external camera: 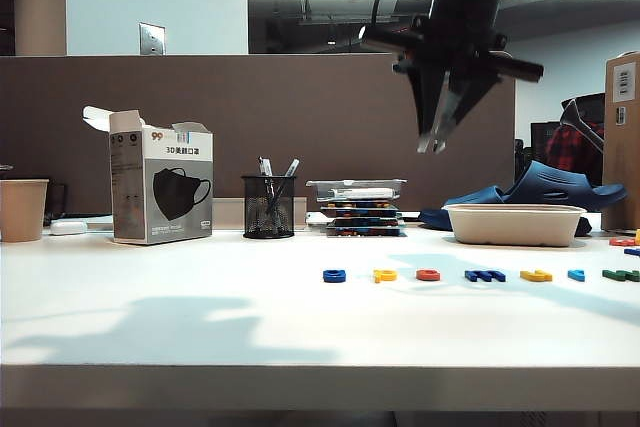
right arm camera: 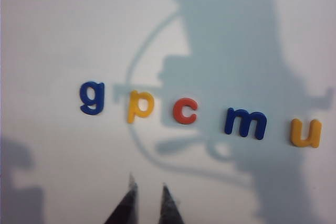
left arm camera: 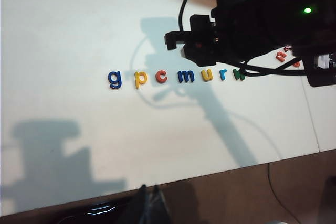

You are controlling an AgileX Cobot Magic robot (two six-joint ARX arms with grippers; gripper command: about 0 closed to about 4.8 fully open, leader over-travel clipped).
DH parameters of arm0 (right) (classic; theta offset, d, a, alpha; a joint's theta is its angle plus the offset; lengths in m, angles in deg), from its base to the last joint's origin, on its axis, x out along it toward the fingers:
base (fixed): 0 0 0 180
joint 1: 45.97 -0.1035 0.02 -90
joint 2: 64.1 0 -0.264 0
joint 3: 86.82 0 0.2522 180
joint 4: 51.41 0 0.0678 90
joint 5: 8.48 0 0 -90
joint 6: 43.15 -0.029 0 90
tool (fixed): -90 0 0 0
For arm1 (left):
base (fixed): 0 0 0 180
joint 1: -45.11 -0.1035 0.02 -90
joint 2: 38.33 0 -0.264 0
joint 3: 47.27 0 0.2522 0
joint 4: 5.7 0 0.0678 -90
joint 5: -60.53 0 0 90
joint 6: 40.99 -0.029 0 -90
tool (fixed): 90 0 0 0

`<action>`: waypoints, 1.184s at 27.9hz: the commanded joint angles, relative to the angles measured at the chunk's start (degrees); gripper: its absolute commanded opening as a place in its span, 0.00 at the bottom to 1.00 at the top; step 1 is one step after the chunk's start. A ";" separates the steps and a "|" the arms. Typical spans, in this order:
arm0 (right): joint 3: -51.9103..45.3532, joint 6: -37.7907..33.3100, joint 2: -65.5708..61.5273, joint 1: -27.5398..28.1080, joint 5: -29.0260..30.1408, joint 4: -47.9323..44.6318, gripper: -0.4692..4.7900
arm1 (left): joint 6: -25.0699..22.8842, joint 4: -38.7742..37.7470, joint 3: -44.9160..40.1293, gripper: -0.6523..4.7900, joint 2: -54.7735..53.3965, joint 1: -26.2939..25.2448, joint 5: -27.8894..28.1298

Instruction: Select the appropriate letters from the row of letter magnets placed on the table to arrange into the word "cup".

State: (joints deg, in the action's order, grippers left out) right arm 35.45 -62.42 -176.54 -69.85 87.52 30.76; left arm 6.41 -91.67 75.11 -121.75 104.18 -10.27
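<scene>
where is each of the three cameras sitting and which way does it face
Exterior view: low at the table's front edge, facing the brown partition; the right gripper hangs above the letter row.
Left wrist view: high, looking down on the row; the left gripper shows at the frame edge, the right arm crosses above.
Right wrist view: looking straight down; the right gripper's fingertips are slightly apart.
Both wrist views share g, p, c, m and u.
</scene>
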 commanded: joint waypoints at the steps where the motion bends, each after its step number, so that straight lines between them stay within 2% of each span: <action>1: 0.26 -0.22 -1.40 -0.04 -0.17 0.39 0.19 | -0.26 0.31 0.22 0.11 0.09 0.04 0.50; 3: 0.26 -0.22 -2.21 -0.04 -0.77 0.61 0.20 | -0.26 0.28 0.22 0.11 0.11 0.04 0.50; 6: 0.26 -0.22 -3.34 -0.63 -3.52 0.79 0.31 | -0.26 0.28 0.22 0.11 0.11 0.07 0.50; 11: 0.26 -0.22 -6.25 -1.53 -4.92 0.37 0.32 | -0.26 0.28 0.22 0.11 0.11 0.07 0.52; 12: 0.26 -0.22 -6.99 -1.81 -4.96 0.28 0.38 | -0.26 0.31 0.22 0.11 0.11 0.07 0.50; 15: 0.26 -0.22 -8.07 -1.88 -4.98 -0.24 0.43 | -0.26 0.31 0.22 0.11 0.11 0.07 0.50; 33: -2.43 -0.94 -9.77 -3.02 -6.51 -5.86 0.43 | -0.26 0.31 0.22 0.11 0.11 0.07 0.50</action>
State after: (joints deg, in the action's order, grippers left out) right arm 32.98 -63.10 -186.60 -72.62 81.22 26.15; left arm 6.41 -91.65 75.11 -121.73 104.20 -10.16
